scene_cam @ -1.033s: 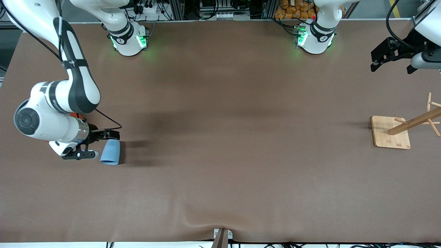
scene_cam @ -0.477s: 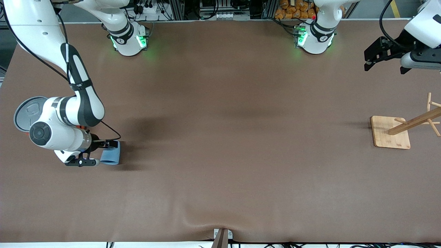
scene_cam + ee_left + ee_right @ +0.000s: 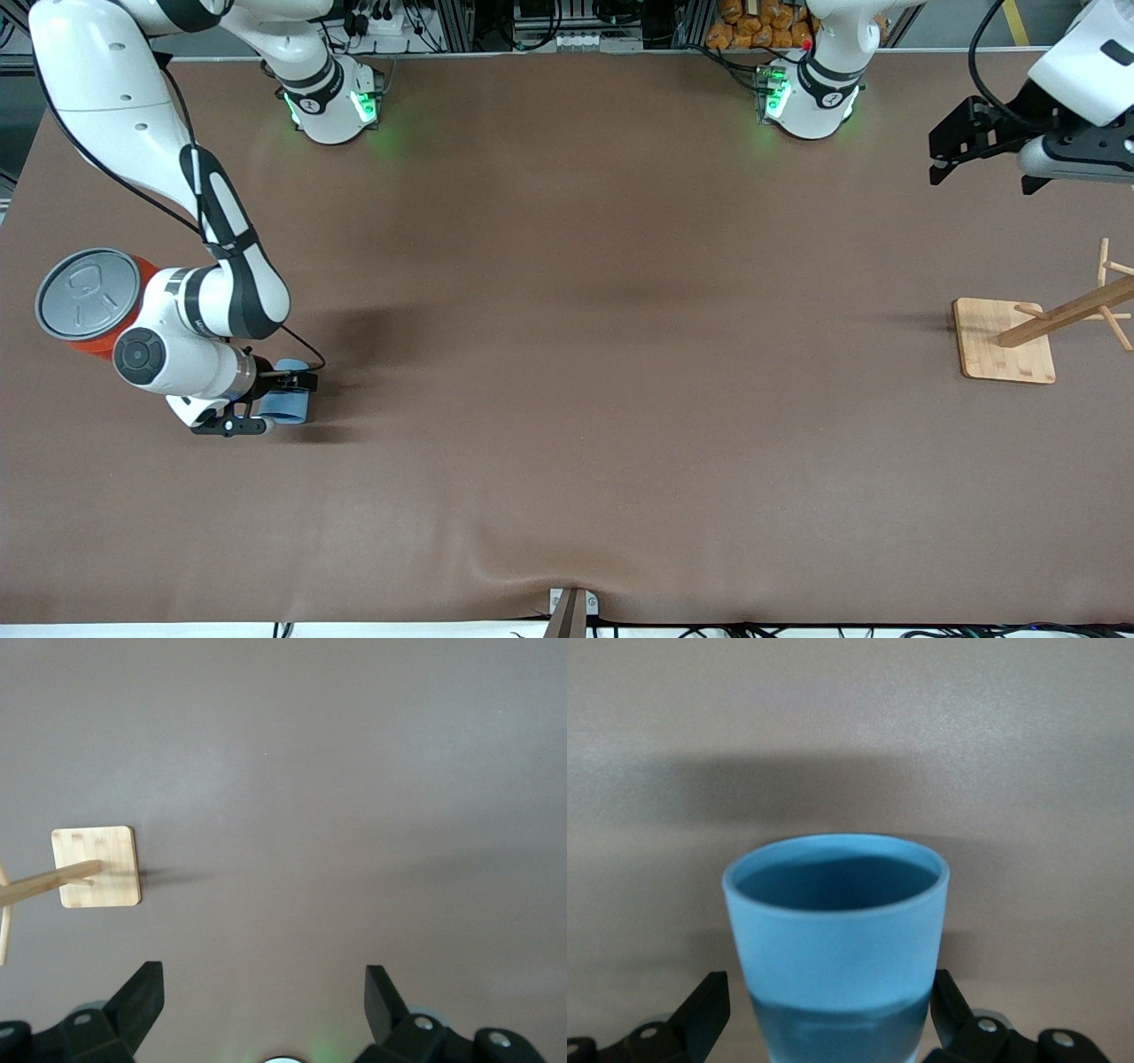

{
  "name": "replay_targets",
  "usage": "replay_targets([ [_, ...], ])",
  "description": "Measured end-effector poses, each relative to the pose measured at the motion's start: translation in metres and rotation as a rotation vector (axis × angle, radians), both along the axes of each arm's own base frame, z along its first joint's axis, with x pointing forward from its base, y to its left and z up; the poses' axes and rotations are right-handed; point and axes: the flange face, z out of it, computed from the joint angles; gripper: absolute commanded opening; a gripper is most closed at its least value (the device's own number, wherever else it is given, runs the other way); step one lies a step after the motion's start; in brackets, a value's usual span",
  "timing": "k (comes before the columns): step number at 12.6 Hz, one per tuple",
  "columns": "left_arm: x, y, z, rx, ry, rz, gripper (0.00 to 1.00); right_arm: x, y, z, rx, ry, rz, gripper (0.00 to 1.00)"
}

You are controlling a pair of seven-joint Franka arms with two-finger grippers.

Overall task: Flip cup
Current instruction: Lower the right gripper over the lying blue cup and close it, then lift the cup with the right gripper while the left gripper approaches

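Note:
The light-blue cup lies on its side on the brown table near the right arm's end, its wider mouth end toward the front camera. In the right wrist view the cup shows its deeper blue inside. My right gripper is down at the cup and open, one finger on each side of the cup's narrow end; I see no squeeze on it. My left gripper hangs open and empty over the table at the left arm's end; the left wrist view shows only bare table between its fingers.
A big orange can with a grey pull-tab lid stands close beside the right arm's wrist, farther from the front camera than the cup. A wooden rack on a square base stands near the left arm's end, nearer the front camera than the left gripper.
My right gripper has come down to the cup, so its fingers now flank it, and the orange can has come out from under the arm. The left gripper drifted slightly.

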Motion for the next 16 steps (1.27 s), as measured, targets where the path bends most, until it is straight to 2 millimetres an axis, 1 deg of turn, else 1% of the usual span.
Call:
replay_targets([
  [1,0.001,-0.005,0.0,-0.003,-0.008,-0.009,1.0,0.0,0.001,-0.003,0.0,-0.003,0.001,0.5],
  [2,0.001,-0.01,0.0,-0.005,-0.015,-0.017,1.0,0.001,0.003,-0.005,0.0,-0.009,0.004,0.36],
  [3,0.001,-0.014,-0.001,-0.006,-0.016,-0.026,1.0,0.002,0.005,-0.004,0.0,-0.017,0.007,0.28],
  [4,0.001,-0.02,-0.003,-0.006,-0.014,-0.037,1.0,0.003,0.007,-0.002,0.0,-0.022,0.009,0.23],
  [5,0.001,-0.025,-0.005,-0.007,-0.009,-0.046,1.0,0.003,0.009,-0.001,0.002,-0.02,0.015,0.2],
  [6,0.0,-0.028,-0.008,-0.006,-0.004,-0.053,1.0,0.003,0.017,0.001,0.005,-0.01,0.029,0.19],
  [7,0.001,-0.031,-0.01,-0.007,0.001,-0.058,1.0,0.004,0.03,0.01,0.008,-0.003,0.051,0.2],
  [9,0.004,-0.038,-0.018,-0.011,0.017,-0.059,1.0,0.004,0.062,0.039,0.016,-0.005,0.139,0.2],
  [10,0.007,-0.044,-0.026,-0.015,0.031,-0.057,1.0,0.003,0.075,0.054,0.022,-0.017,0.201,0.2],
  [11,0.01,-0.055,-0.036,-0.02,0.051,-0.057,1.0,0.003,0.088,0.065,0.031,-0.032,0.268,0.2],
  [12,0.014,-0.068,-0.05,-0.026,0.073,-0.06,1.0,0.002,0.103,0.072,0.041,-0.046,0.342,0.19],
  [13,0.021,-0.081,-0.068,-0.034,0.096,-0.065,1.0,0.002,0.121,0.077,0.05,-0.062,0.42,0.19],
  [16,0.049,-0.106,-0.125,-0.072,0.141,-0.089,1.0,0.004,0.164,0.091,0.065,-0.12,0.639,0.19],
])
